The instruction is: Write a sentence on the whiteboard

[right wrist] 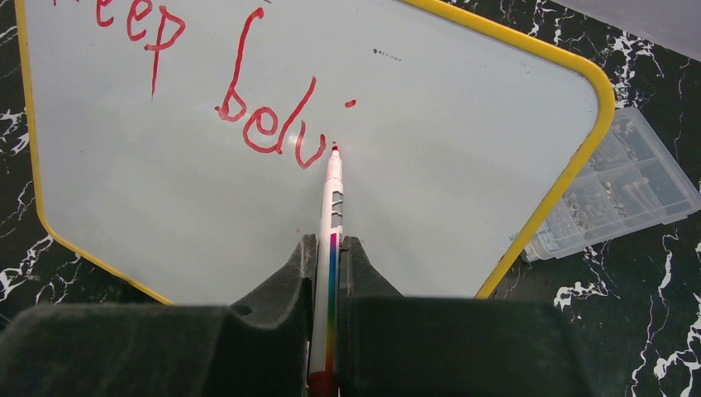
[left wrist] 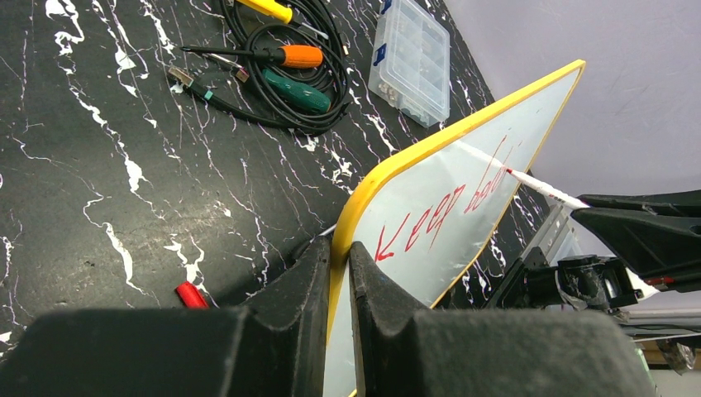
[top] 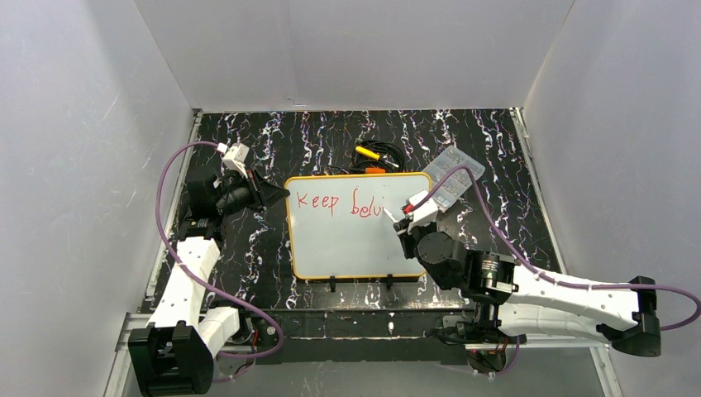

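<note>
- glossy white whiteboard (top: 347, 248) with a yellow-orange rim: lies on the black marbled table (top: 264, 248)
- red handwritten sentence (right wrist: 264, 124), "Keep beli" so far: whiteboard's upper part
- left gripper (left wrist: 339, 260): pinching whiteboard's left rim
- right gripper (right wrist: 329, 252): clamped on white marker (right wrist: 333, 186), tip touching whiteboard

Black tabletop (top: 331, 141) veined with white marbling, enclosed on three sides by plain white wall panels (top: 355, 50). Even, diffuse lighting; soft shadows cast.

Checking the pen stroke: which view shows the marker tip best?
Right wrist view: the marker runs up from the right pincer, its red tip at the last stroke of the sentence. The top view shows it tiny; the left wrist view, sidelong and distant.
</note>
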{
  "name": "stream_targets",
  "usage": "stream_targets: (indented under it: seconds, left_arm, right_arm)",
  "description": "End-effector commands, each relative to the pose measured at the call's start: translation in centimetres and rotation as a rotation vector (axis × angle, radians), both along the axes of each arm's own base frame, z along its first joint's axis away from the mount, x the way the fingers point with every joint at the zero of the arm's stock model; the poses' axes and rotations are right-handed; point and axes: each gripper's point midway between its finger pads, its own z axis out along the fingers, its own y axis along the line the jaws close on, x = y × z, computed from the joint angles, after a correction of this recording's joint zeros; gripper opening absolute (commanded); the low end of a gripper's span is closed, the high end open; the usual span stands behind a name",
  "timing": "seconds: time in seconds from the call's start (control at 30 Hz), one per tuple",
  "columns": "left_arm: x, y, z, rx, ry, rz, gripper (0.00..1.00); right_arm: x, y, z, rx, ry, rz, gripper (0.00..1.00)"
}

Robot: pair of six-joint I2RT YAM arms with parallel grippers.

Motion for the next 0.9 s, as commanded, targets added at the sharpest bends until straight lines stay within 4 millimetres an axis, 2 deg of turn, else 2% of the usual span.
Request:
stream_targets:
  seconds: [0.0,0.37,0.63,0.87]
  left_arm:
    - [-0.6,-0.6,0.3,-0.008,0.018,-0.038,0.00]
    - [-0.7,-0.6,0.5,-0.010,0.013,-0.040,0.00]
    - [-0.7,-0.7,0.5,-0.009,0.011,-0.040,0.00]
    - [-0.7,-0.7,0.5,-0.009,0.011,-0.040,0.00]
  right_arm:
    - [0.4,-0.4,-0.3,-0.016,0.007,-0.047,0.01]
    - [-0.2,-0.3,-1.0,-0.008,0.056,-0.029,0.01]
    - [-0.4,-0.5,1.2,0.096,0.025,-0.013,0.01]
    - [0.2,-0.5,0.7,0.049,0.011,-0.045,0.01]
